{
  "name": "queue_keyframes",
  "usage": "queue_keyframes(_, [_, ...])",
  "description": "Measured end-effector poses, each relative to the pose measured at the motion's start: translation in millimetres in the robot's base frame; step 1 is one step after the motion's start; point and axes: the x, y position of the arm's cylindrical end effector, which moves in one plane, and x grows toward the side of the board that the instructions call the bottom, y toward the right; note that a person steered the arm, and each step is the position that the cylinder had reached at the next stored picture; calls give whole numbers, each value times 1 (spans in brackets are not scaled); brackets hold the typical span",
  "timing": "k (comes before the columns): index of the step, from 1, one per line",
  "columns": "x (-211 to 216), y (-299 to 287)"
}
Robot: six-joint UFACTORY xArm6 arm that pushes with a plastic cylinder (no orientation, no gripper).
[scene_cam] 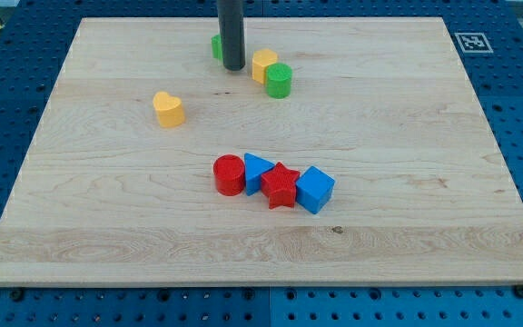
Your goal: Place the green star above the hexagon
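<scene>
The green star (216,46) lies at the far side of the wooden surface (407,136), a little left of centre, and only a sliver of it shows: my rod stands right in front of it and hides most of its shape. My tip (233,68) rests on the surface just right of and slightly nearer than that green sliver, so close that I cannot tell whether the two touch. The end effector here is that plain rod end, with no jaws to be wide or narrow, and it holds nothing.

Just right of my tip sits the yellow hexagon (263,65), and against its near right side is a green cylinder (279,80), the two touching. The star is thus left of the hexagon, with my rod between them.

Well to the left and nearer lies a yellow heart (168,108), alone.

Nearer still, around the centre, four blocks form a tight row running left to right: a red cylinder (229,174), a blue triangle (258,171), a red star (281,185) and a blue cube (314,189), each touching its neighbour.

A black-and-white marker tag (470,42) sits at the far right corner of the surface.
</scene>
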Motion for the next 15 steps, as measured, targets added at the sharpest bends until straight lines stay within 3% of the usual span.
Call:
queue_keyframes(2, [0,32])
queue_keyframes(5, [-18,-91])
queue_keyframes(6, [-36,-89])
queue_keyframes(8, [-48,25])
queue_keyframes(10, [-48,27])
queue_keyframes(11, [-45,-24])
queue_keyframes(13, [5,-149])
queue_keyframes(15, [77,-156])
